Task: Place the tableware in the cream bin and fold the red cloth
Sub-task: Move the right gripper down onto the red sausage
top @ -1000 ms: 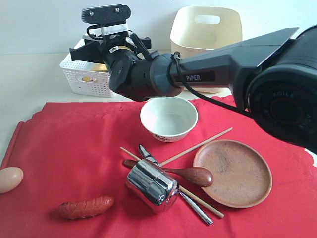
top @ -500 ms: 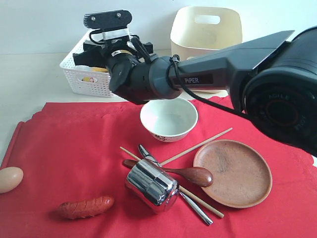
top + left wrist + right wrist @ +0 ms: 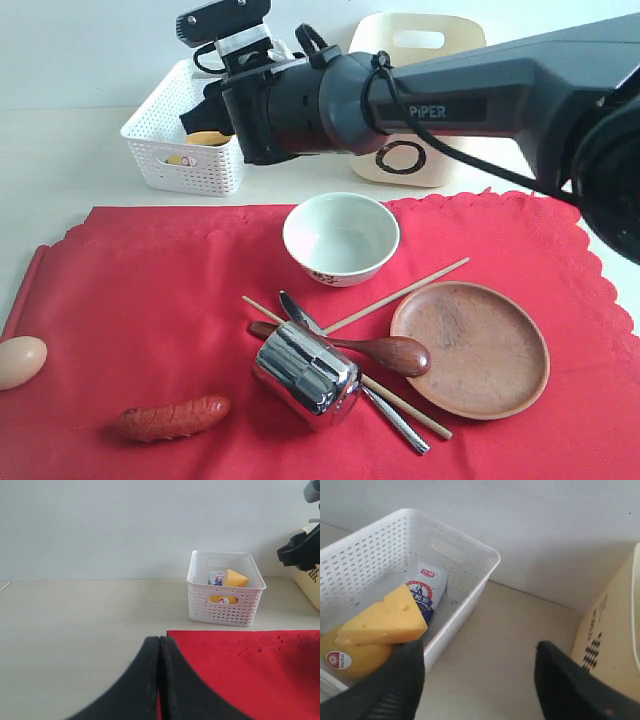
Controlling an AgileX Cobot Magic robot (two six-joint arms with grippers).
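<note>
Jaws of the right gripper (image 3: 479, 652) stand wide apart with nothing between them; only bare table (image 3: 505, 645) shows through the gap. Just off one finger (image 3: 400, 680) is the white basket (image 3: 470, 555), holding a cheese wedge (image 3: 382, 620), a milk carton (image 3: 427, 587) and a lemon (image 3: 350, 660). Off the other finger is the wall of the cream bin (image 3: 615, 625), close by but not touched. The right arm (image 3: 450, 95) reaches in from the right side of the exterior view, stretched long and nearly level. Its wrist is raised above the table between basket and bin, beyond the far edge of the red cloth (image 3: 150, 290).

Below and nearer than these jaws, all the tableware lies on the cloth, none of it in the bin. The bowl (image 3: 341, 238) is closest. Farther out the steel cup (image 3: 305, 373) lies on its side across the knife (image 3: 395, 418), the spoon (image 3: 390, 352) and the crossed chopsticks (image 3: 400, 293). The brown plate (image 3: 470, 348) sits beside them. A sausage (image 3: 175, 417) lies on the cloth farthest from the jaws, and an egg (image 3: 20, 361) sits at the cloth's edge.

Jaws of the left gripper (image 3: 159, 639) are pressed together, holding nothing. They sit high over the table at the cloth's corner, with the basket well ahead of them.
</note>
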